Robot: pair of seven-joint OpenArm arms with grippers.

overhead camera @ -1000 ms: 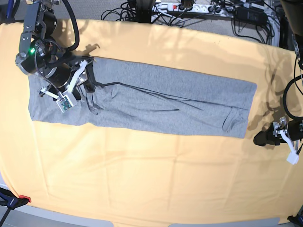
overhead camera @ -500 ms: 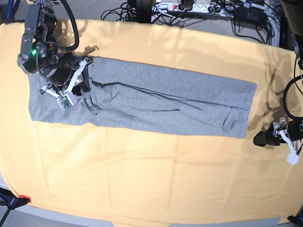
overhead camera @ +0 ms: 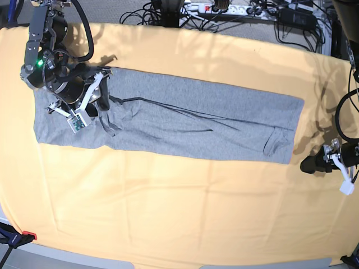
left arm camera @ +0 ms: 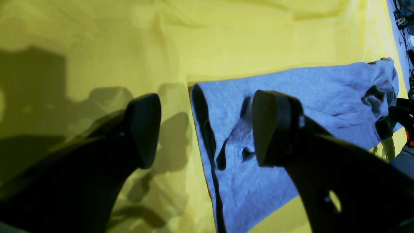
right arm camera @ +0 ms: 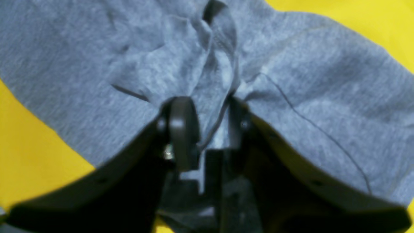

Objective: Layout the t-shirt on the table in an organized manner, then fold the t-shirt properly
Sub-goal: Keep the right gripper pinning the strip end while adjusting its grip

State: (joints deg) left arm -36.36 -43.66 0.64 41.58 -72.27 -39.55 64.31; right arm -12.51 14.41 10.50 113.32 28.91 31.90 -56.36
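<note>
The grey t-shirt (overhead camera: 185, 115) lies as a long flat strip across the table (overhead camera: 168, 213), no lettering showing. My right gripper (overhead camera: 102, 106) is over the shirt's left part. In the right wrist view the right gripper (right arm camera: 210, 126) is closing on a raised fold of the t-shirt (right arm camera: 291, 84), with creases around it. My left gripper (overhead camera: 307, 165) hangs above the cloth just right of the shirt's right end. In the left wrist view the left gripper (left arm camera: 207, 129) is open and empty, with the t-shirt's (left arm camera: 307, 87) hem edge between the fingers (left arm camera: 145, 129).
Cables and a power strip (overhead camera: 224, 8) lie beyond the table's far edge. A red-tipped clamp (overhead camera: 25, 235) sits at the front left corner. Bare cloth stretches in front of the shirt to the table's near edge.
My right gripper has stayed nearly in place while closing on the fold. The left arm has not moved.
</note>
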